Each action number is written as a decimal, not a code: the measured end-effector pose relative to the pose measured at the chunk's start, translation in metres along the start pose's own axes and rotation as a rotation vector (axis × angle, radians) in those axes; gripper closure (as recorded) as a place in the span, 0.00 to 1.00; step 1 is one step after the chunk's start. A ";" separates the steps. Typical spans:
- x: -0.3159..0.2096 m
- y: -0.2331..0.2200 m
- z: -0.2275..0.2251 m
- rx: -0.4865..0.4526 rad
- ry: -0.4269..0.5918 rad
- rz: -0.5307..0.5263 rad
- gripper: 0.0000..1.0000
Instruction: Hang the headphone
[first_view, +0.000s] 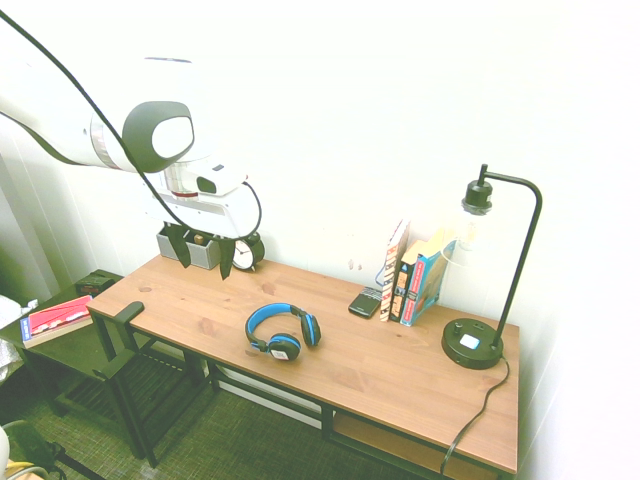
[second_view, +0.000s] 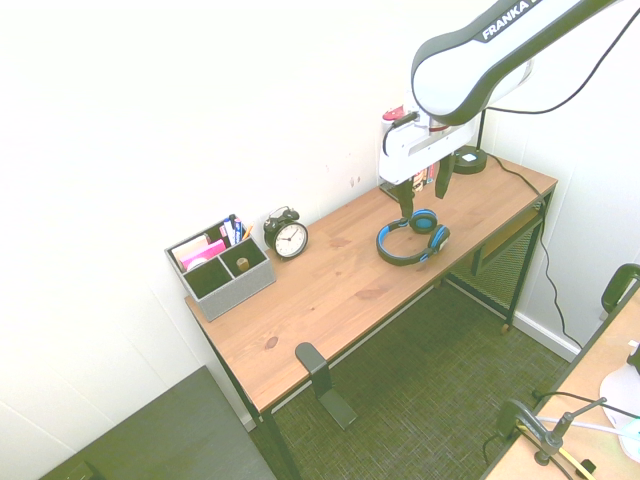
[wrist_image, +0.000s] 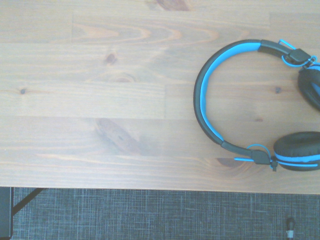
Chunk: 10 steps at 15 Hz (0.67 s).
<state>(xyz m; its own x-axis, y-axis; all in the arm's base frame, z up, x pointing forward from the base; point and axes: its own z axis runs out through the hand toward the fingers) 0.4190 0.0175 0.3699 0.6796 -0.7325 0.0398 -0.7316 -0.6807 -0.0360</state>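
The wooden desk (first_view: 380, 370) is being taken as the landmark, and it is being seen standing against a white wall with dark carpet below its front edge. Above the desk, the white arm (second_view: 500, 50) is being held out, with the gripper (second_view: 424, 192) hanging over the desktop and nothing being gripped; its two dark fingers (second_view: 405, 197) are being kept spread apart, pointing down. A black hook-shaped hanger (second_view: 318, 375) is being seen fixed at the desk's front edge, near one end. At the desk's other end, a black desk lamp (first_view: 490, 280) is being seen standing on its round base, with a row of books (first_view: 415, 275) propped at the desk's back edge just beside it. A grey organiser (second_view: 220, 265) with pens is being seen at the desk's back corner on the hanger's end, with a round black alarm clock (second_view: 288, 235) just beside it. The headphone (first_view: 284, 331) is being seen lying flat about midway along the desk, near its front edge, well below the gripper, off to one side and untouched by it. In the wrist view, the headphone's blue headband (wrist_image: 205, 95) is being shown curving over the wood grain.
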 end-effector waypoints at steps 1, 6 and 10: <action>0.000 0.000 0.001 -0.002 -0.002 0.000 0.00; 0.022 -0.016 0.051 -0.017 0.013 0.045 0.00; 0.057 -0.051 0.124 -0.019 0.029 0.061 0.00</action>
<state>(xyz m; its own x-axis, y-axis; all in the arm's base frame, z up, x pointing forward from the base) 0.5020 0.0100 0.2497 0.6318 -0.7723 0.0666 -0.7730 -0.6341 -0.0202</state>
